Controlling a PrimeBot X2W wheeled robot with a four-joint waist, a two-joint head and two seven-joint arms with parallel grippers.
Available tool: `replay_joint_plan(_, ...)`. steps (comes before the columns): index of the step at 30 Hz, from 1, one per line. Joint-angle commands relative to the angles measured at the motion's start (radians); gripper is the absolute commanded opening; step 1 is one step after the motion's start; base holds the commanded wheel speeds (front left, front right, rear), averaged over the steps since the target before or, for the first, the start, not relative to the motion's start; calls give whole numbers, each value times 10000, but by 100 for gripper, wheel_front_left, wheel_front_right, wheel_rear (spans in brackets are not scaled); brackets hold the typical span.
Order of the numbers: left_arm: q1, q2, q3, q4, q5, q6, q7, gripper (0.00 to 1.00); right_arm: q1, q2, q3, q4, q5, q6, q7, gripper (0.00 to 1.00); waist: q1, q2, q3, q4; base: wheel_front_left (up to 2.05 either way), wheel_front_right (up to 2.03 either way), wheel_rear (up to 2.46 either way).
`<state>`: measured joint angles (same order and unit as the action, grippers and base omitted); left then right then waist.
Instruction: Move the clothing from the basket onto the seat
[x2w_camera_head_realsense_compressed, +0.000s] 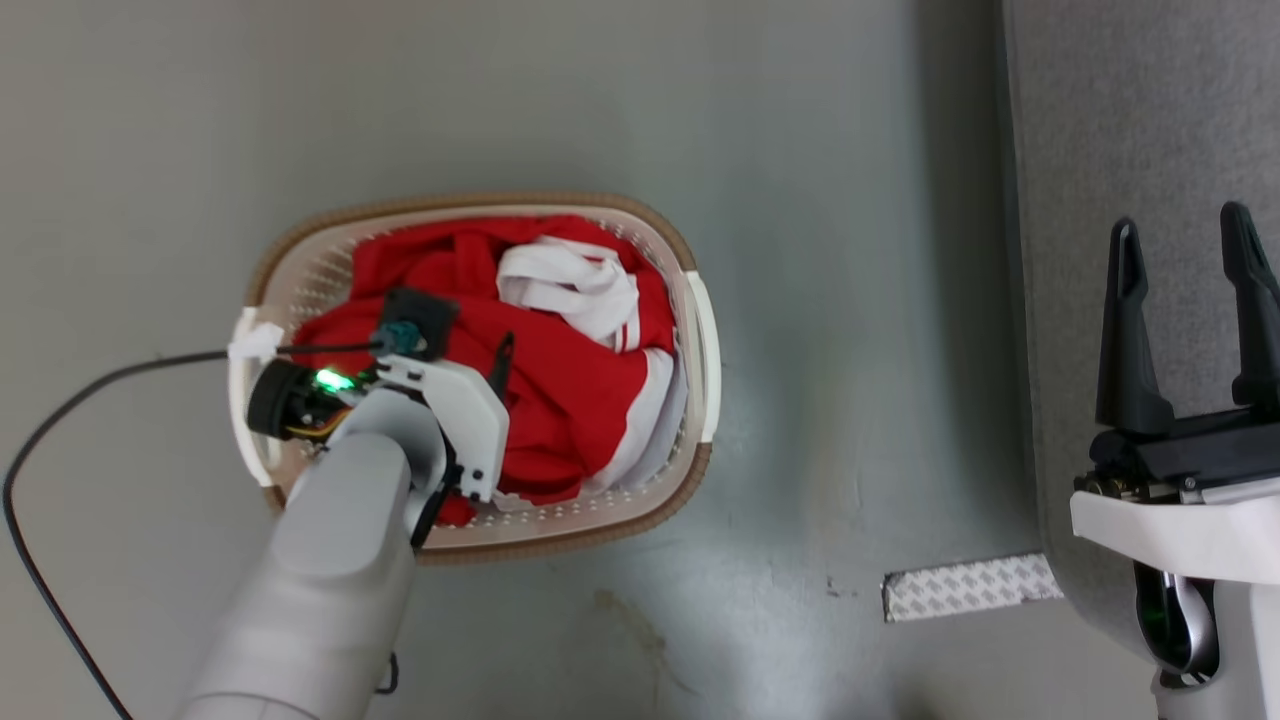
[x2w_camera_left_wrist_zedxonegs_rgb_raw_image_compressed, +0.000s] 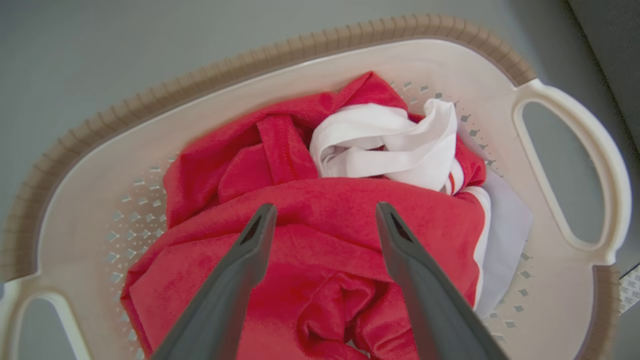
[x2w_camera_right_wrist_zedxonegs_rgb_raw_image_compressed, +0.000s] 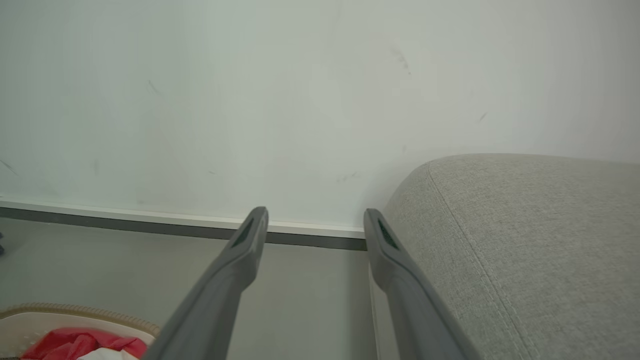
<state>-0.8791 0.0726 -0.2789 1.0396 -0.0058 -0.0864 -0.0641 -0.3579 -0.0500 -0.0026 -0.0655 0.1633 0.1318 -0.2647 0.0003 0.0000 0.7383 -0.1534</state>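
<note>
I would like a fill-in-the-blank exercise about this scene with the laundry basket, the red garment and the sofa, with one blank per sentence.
1. The clothing in the basket is mostly ____ with white parts.
2. The left gripper points down at the clothing with its jaws ____.
3. The seat stands on the robot's ____ side of the basket.
Missing words: red; open; right.
</note>
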Motion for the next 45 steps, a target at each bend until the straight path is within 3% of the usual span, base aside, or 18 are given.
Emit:
replay_joint_plan(1, -155, 25, 27, 86, -43, 46, 11, 100, -191, -8, 21, -80, 64, -21, 4, 100, -3, 0, 327, -174, 0, 0, 0)
replay_joint_plan(12, -1066, 239, -45, 1141, -65, 531, 355, 100, -462, -6, 332, -233, 555, -21, 4, 100, -3, 0, 972, -554, 0, 0, 0)
replay_joint_plan(23, -1602, 632, -425, 1812, 154, 562, 370, 100, -578, -6, 673, -200, 701, -21, 5, 100, -3, 0, 1633, -932, 0, 0, 0)
replay_joint_plan(24, -1641, 649, -487, 1837, 210, 511, 329, 98, -599, -6, 680, -203, 699, -21, 4, 100, -3, 0, 1676, -948, 0, 0, 0)
replay_joint_plan(26, -1665, 614, -549, 1870, 172, 487, 154, 0, -616, -6, 664, -190, 681, -21, 4, 100, -3, 0, 1710, -955, 0, 0, 0)
replay_joint_plan(34, -1149, 176, -397, 1993, -498, 120, -565, 0, -548, -13, 458, 183, 396, -21, 4, 100, -3, 0, 839, -485, 0, 0, 0)
replay_joint_plan(45, 671, -137, -270, 1778, -1578, -377, -1734, 0, 650, -14, 372, 934, 302, -21, 4, 100, -3, 0, -2151, 305, 0, 0, 0)
